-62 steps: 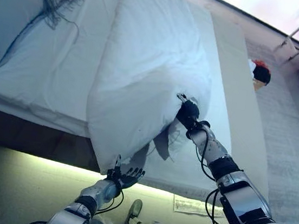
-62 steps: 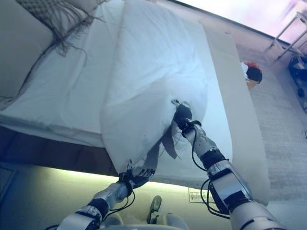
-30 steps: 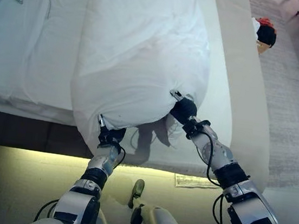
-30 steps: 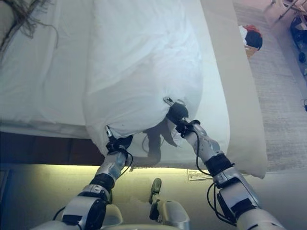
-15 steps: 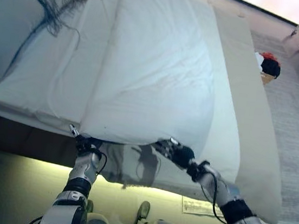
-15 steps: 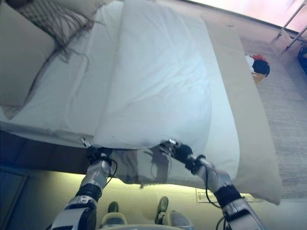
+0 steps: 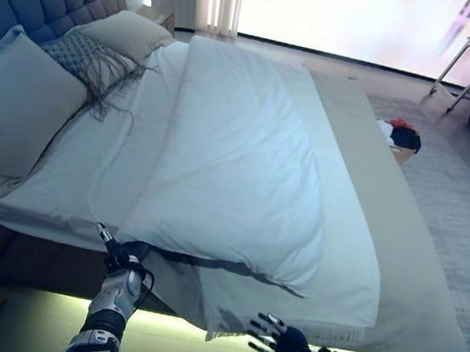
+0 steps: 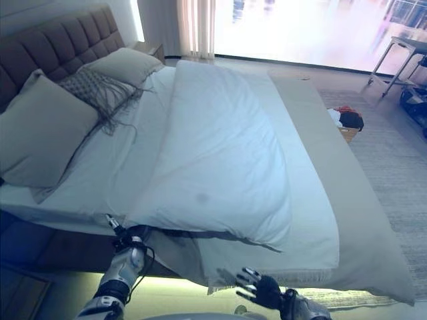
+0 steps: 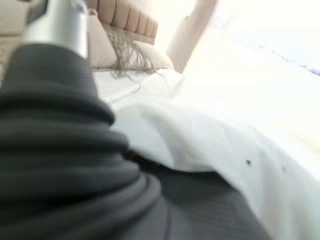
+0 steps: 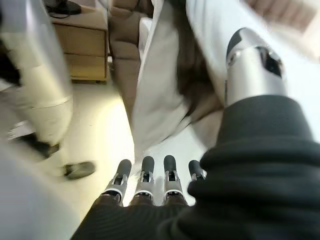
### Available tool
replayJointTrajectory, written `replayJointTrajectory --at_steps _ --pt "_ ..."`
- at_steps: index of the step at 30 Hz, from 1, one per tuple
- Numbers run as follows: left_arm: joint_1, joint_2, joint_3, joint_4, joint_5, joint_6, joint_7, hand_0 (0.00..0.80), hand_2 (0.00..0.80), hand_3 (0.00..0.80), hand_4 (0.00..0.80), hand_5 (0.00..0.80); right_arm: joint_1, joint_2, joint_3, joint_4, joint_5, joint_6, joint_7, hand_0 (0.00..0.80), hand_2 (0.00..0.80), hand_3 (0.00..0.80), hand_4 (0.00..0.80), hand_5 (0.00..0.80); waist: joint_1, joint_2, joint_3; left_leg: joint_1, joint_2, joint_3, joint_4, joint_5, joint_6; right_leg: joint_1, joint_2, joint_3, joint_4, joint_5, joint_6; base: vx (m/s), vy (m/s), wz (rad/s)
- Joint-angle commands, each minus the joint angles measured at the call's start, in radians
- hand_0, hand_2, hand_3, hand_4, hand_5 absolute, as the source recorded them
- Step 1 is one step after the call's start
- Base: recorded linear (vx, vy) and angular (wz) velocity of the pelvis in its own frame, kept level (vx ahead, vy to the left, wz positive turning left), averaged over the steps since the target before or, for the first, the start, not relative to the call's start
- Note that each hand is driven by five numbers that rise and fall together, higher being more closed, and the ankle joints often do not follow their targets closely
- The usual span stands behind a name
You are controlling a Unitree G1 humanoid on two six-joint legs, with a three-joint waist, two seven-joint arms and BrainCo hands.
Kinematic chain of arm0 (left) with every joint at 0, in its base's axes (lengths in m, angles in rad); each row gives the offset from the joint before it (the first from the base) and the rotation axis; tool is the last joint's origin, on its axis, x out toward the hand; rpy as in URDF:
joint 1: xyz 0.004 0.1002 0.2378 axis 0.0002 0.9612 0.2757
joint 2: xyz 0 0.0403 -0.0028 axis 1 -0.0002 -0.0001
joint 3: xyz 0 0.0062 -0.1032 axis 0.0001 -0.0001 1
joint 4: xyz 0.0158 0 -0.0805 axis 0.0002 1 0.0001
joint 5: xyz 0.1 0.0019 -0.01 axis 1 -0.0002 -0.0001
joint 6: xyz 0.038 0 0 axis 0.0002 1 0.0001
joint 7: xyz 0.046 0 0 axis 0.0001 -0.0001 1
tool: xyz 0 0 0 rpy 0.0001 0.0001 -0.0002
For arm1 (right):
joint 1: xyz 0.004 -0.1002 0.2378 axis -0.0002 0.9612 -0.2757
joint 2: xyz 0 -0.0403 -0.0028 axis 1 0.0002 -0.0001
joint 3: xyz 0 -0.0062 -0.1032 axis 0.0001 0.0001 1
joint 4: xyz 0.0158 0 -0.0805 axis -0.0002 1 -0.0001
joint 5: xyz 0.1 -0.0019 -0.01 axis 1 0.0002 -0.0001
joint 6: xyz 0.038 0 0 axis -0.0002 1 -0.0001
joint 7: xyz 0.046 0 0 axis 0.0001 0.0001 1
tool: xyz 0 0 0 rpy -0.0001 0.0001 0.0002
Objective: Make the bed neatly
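At the bed's near edge, around seven o'clock, the left hand (image 7: 122,258) is gripping the white duvet's (image 7: 236,168) corner, while the right hand (image 7: 279,344) is hanging with fingers spread, empty (at five o'clock). One-sided pulling is risking a skewed duvet. The right wrist view is showing the nightstand (image 10: 82,40).

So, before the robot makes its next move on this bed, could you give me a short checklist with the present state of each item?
1. Right hand free of cloth: ok, fingers spread below the bed's near edge, holding nothing.
2. Left hand gripping the duvet: cannot tell, its fingers are hidden at the near left corner.
3. Duvet spread over the bed: not ok, it lies in a folded strip down the middle, sheet bare on the left.
4. Near duvet edge straight: not ok, it sags and droops over the bed's side.
5. Pillows at the headboard: ok.
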Motion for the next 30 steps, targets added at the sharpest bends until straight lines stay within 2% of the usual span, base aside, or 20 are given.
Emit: replayJointTrajectory --at_steps 1,6,10,16,24,30 --pt "-0.101 0.164 0.095 -0.029 -0.016 0.012 -0.15 0.0 0.0 0.0 0.0 0.0 -0.014 0.002 -0.033 0.096 -0.05 -0.042 0.037 0.0 0.0 0.0 0.0 0.0 0.023 0.003 -0.052 -0.027 -0.083 -0.002 0.016 -0.034 0.039 0.082 -0.079 -0.003 0.051 -0.119 0.076 0.009 0.051 0.0" --pt "-0.086 0.229 0.104 -0.101 -0.006 0.033 -0.117 0.0 0.0 0.0 0.0 0.0 -0.028 -0.002 -0.079 0.129 -0.024 -0.104 -0.004 0.0 0.0 0.0 0.0 0.0 0.047 0.01 -0.058 -0.028 -0.098 -0.017 0.006 -0.041 0.046 0.091 -0.084 -0.013 0.026 -0.104 0.084 -0.022 0.042 0.0" --pt "-0.075 0.276 0.127 -0.126 0.054 0.081 -0.174 0.0 0.0 0.0 0.0 0.0 -0.038 -0.005 -0.112 0.164 -0.006 -0.136 -0.013 0.0 0.0 0.0 0.0 0.0 0.066 0.019 -0.068 -0.035 -0.105 -0.024 0.004 -0.042 0.051 0.087 -0.093 -0.023 0.018 -0.094 0.093 -0.04 0.034 0.03" --pt "-0.036 0.322 0.189 -0.152 0.076 0.057 -0.256 0.0 0.0 0.0 0.0 0.0 -0.06 -0.005 -0.153 0.211 0.008 -0.162 -0.038 0.0 0.0 0.0 0.0 0.0 0.108 0.033 -0.068 -0.046 -0.116 -0.048 0.011 -0.043 0.065 0.078 -0.106 -0.036 0.038 -0.101 0.095 -0.021 0.059 0.07" --pt "0.108 0.392 0.371 -0.053 0.02 0.066 -0.316 0.0 0.0 0.0 0.0 0.0 -0.067 -0.026 -0.179 0.208 0.026 -0.183 -0.059 0.0 0.0 0.0 0.0 0.0 0.161 0.023 -0.036 -0.07 -0.12 -0.063 0.054 -0.068 0.072 0.067 -0.117 -0.062 0.06 -0.123 0.087 -0.041 0.092 0.08" --pt "0.16 0.537 0.509 0.077 -0.016 0.075 -0.322 0.0 0.0 0.0 0.0 0.0 -0.062 -0.054 -0.211 0.241 0.039 -0.205 -0.041 0.0 0.0 0.0 0.0 0.0 0.184 0.03 -0.043 -0.066 -0.124 -0.07 0.043 -0.073 0.075 0.077 -0.12 -0.078 0.028 -0.112 0.102 -0.043 0.064 0.02"
